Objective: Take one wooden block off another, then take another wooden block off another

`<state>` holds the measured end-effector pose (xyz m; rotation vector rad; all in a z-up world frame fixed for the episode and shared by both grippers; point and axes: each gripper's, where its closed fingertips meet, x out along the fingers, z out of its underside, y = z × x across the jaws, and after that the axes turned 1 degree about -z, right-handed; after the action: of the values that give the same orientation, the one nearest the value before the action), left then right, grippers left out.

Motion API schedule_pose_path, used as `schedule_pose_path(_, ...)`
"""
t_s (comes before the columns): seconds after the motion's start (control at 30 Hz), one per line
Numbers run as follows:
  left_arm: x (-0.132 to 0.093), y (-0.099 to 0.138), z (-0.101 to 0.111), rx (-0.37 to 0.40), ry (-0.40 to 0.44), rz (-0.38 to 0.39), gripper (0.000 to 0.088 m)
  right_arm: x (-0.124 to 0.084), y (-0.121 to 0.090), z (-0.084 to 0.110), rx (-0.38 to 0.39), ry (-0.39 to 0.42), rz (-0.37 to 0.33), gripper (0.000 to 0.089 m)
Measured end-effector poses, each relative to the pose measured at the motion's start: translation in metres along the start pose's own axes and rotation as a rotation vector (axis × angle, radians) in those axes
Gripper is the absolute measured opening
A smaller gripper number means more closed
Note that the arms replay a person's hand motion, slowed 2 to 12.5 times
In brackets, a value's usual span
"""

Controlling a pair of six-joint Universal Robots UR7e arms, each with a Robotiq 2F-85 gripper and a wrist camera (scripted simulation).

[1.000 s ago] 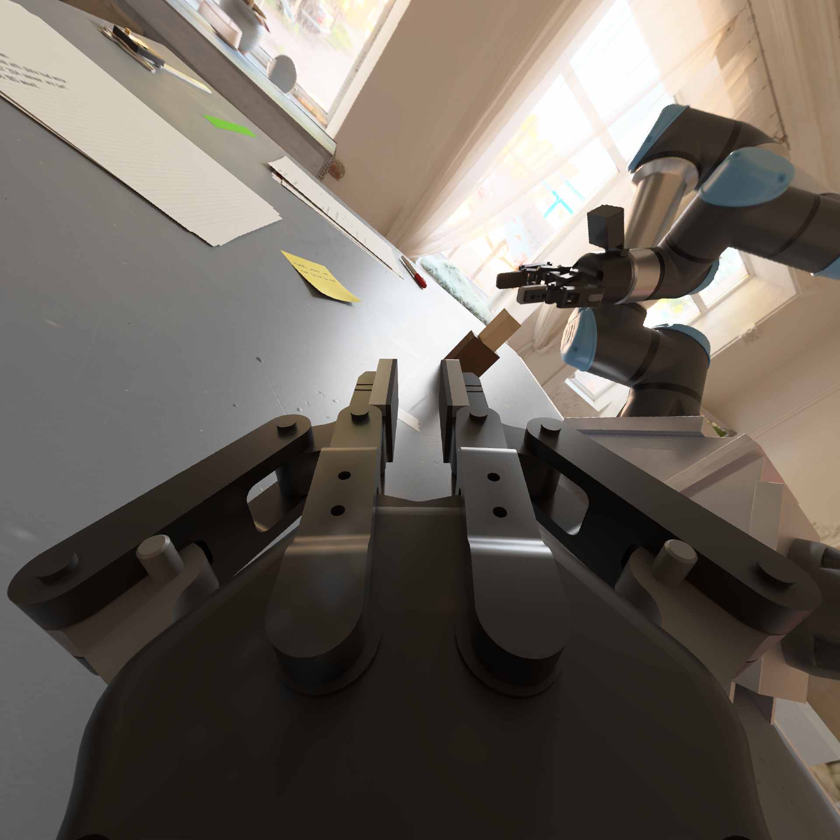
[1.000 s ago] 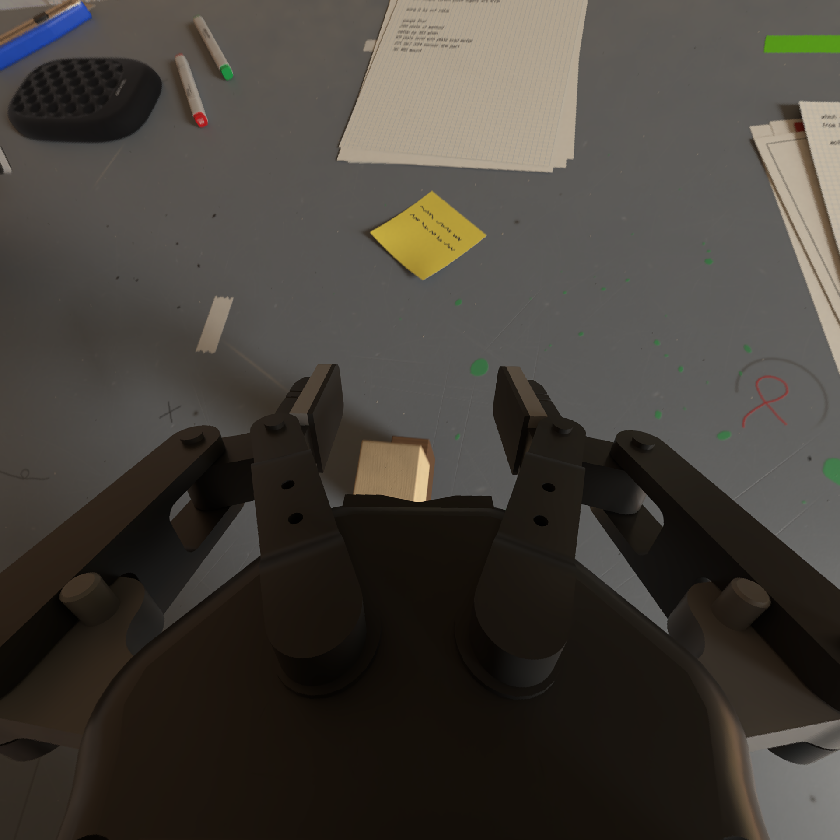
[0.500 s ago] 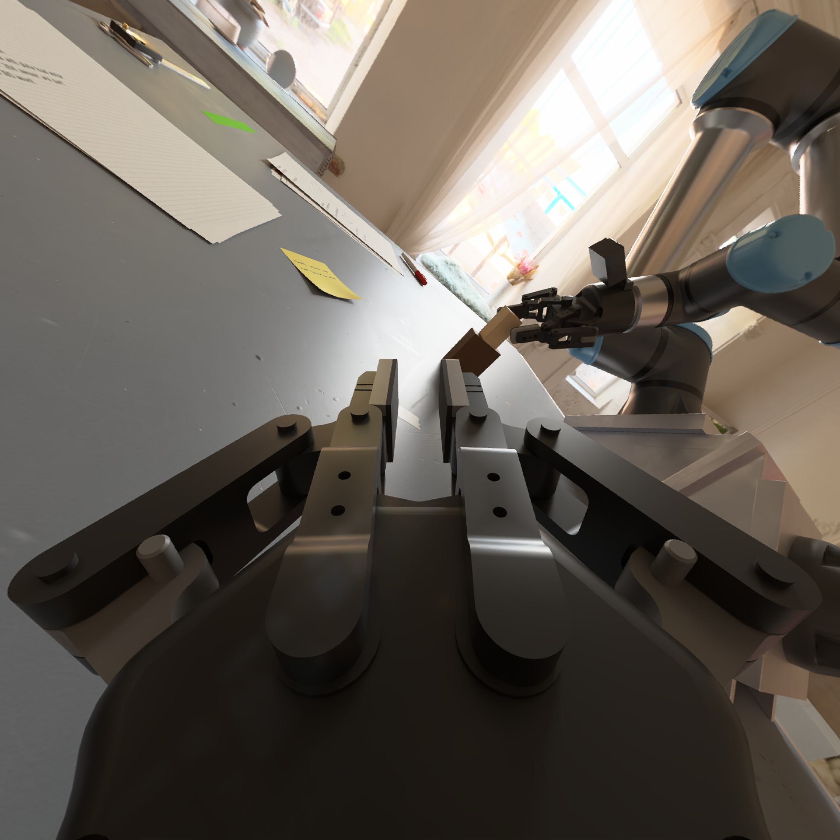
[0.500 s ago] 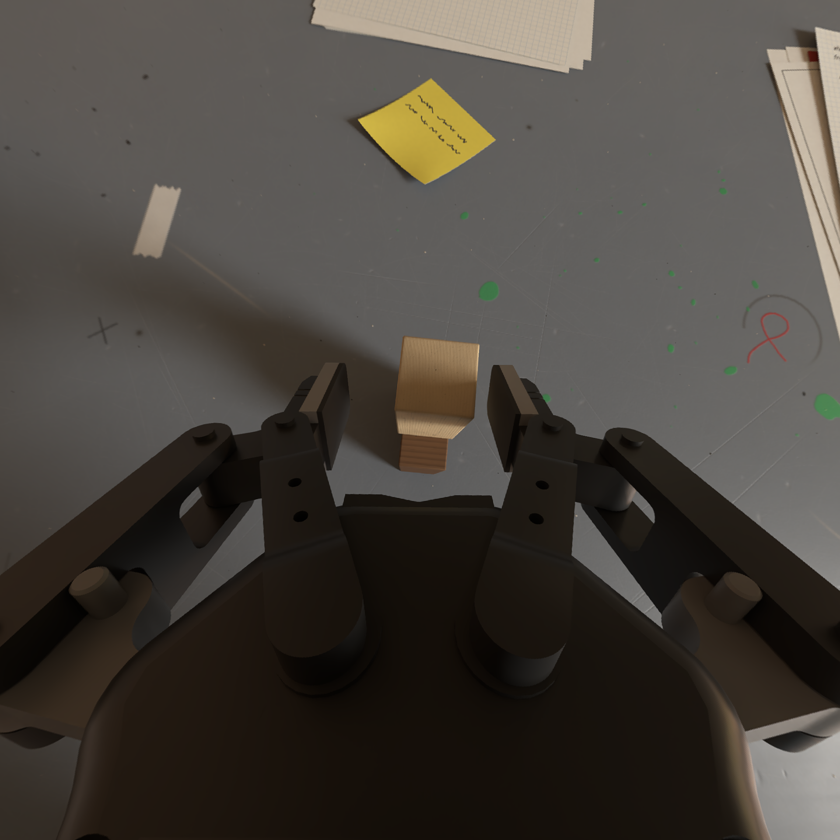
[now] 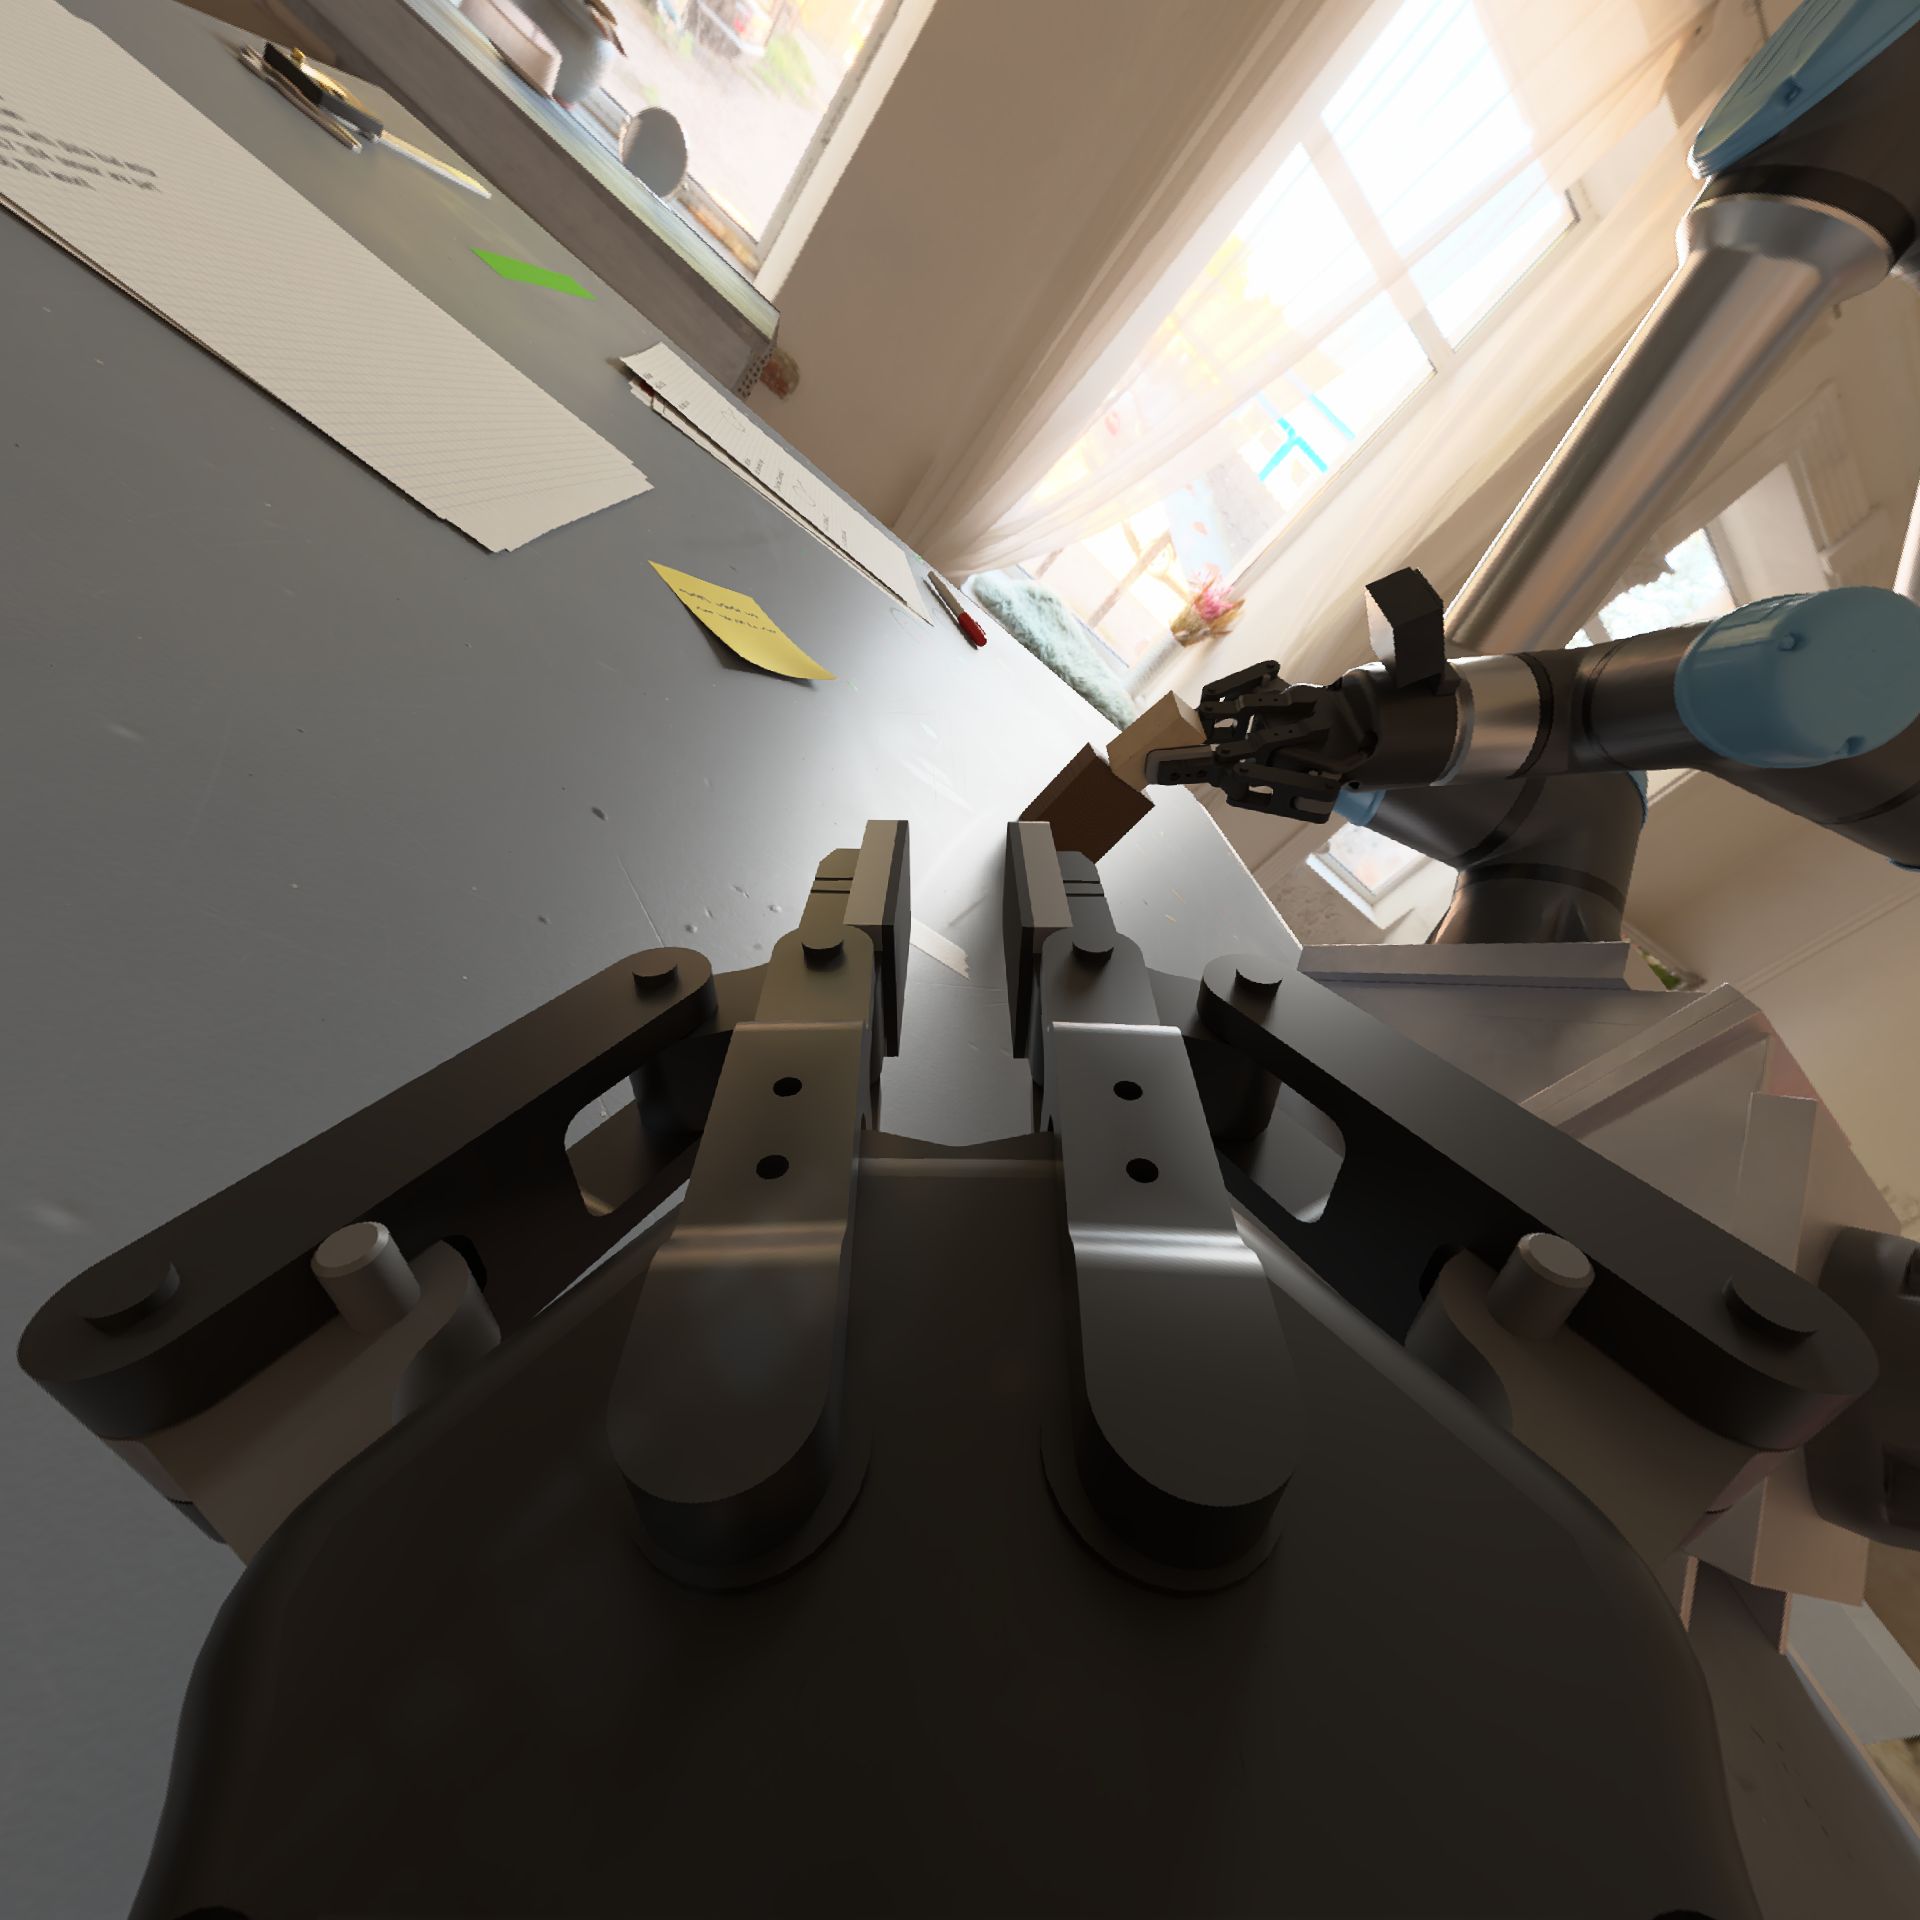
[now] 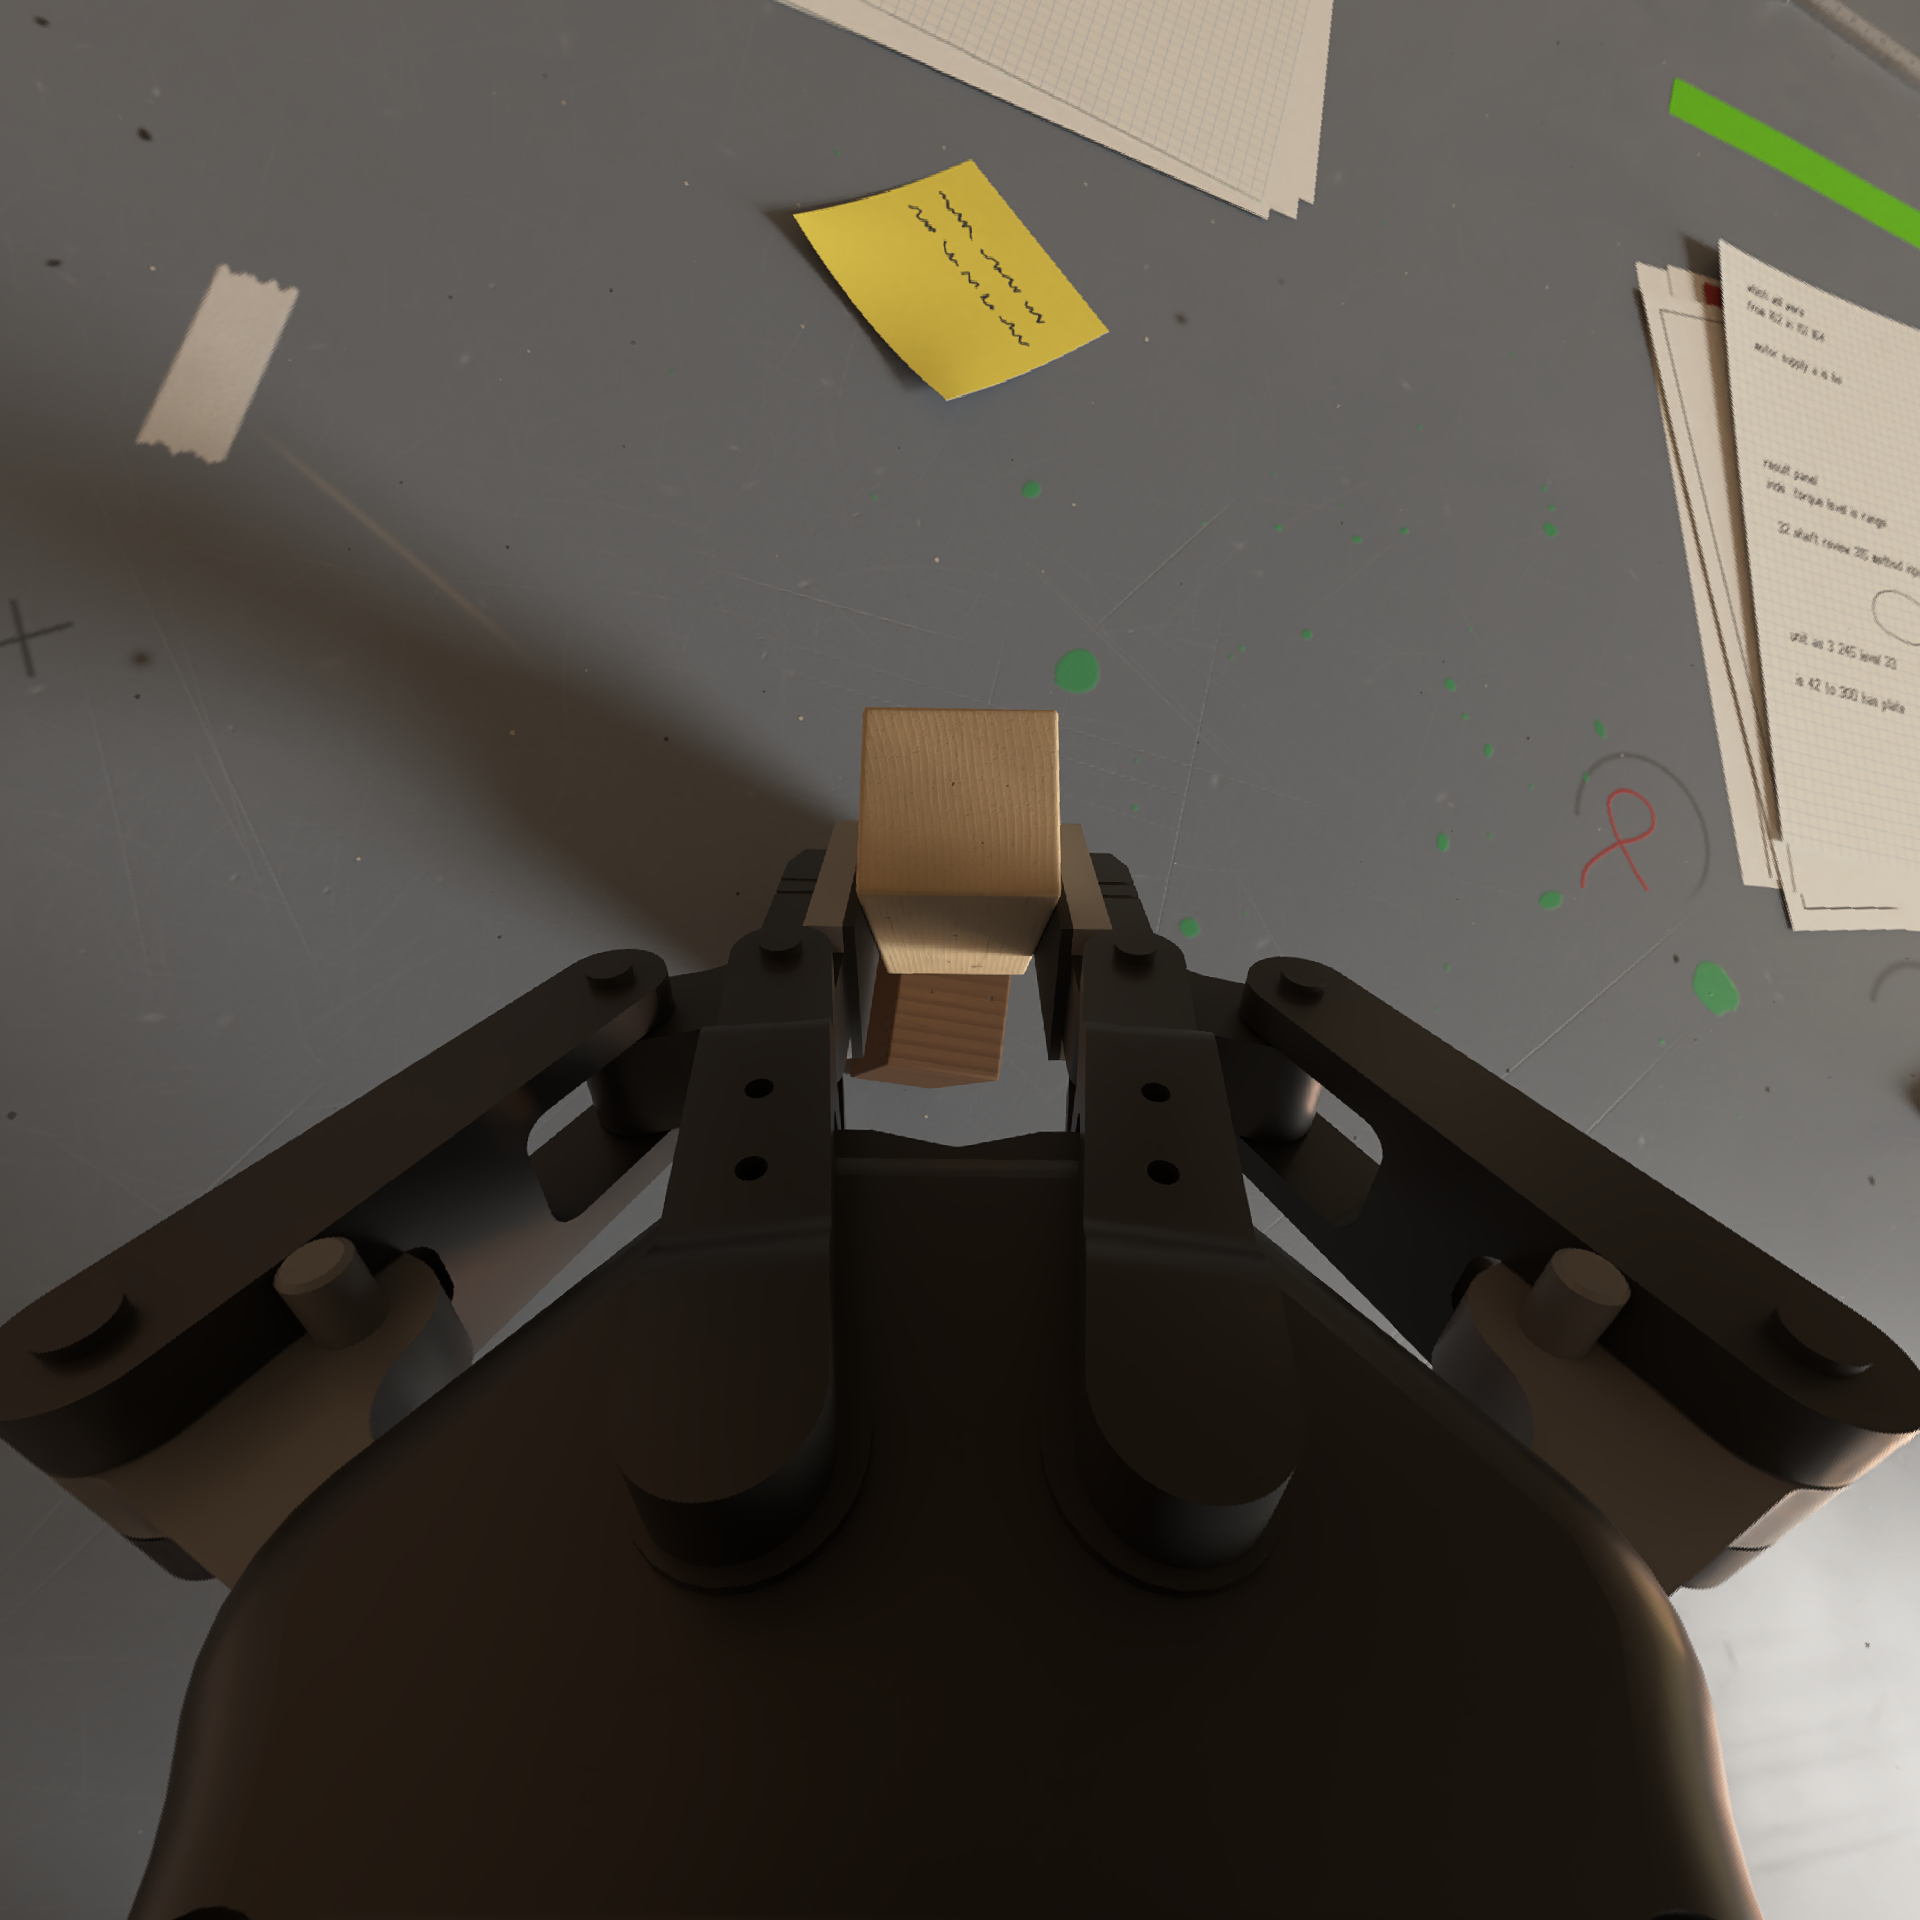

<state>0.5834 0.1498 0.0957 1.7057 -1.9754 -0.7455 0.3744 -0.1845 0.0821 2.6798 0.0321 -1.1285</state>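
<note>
Right gripper (image 6: 957, 904) jaws have closed — clamping top wooden block (image 6: 957, 805).

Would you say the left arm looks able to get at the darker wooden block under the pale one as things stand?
Probably not yet. The right gripper is closed on the pale block stacked on the darker block, crowding it from above, and the left gripper sits low and some way off.

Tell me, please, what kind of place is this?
Probably an office or workshop desk beside sunny windows. On the grey table lie sheets of squared paper, a yellow sticky note and a red marker pen. Big windows with light curtains stand behind it.
</note>
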Motion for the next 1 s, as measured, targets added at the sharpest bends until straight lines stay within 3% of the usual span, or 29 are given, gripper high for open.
schedule_pose_path(0.7,0.0001,0.0005,0.0008,0.014,-0.002,-0.01,0.0165,0.0018,0.0023,-0.0008,-0.04,-0.02,0.023,0.0264)
schedule_pose_path(1.0,0.0006,0.0008,0.0017,0.016,-0.008,-0.009,0.0165,0.0045,0.0095,-0.0012,-0.017,-0.014,0.03,0.0265)
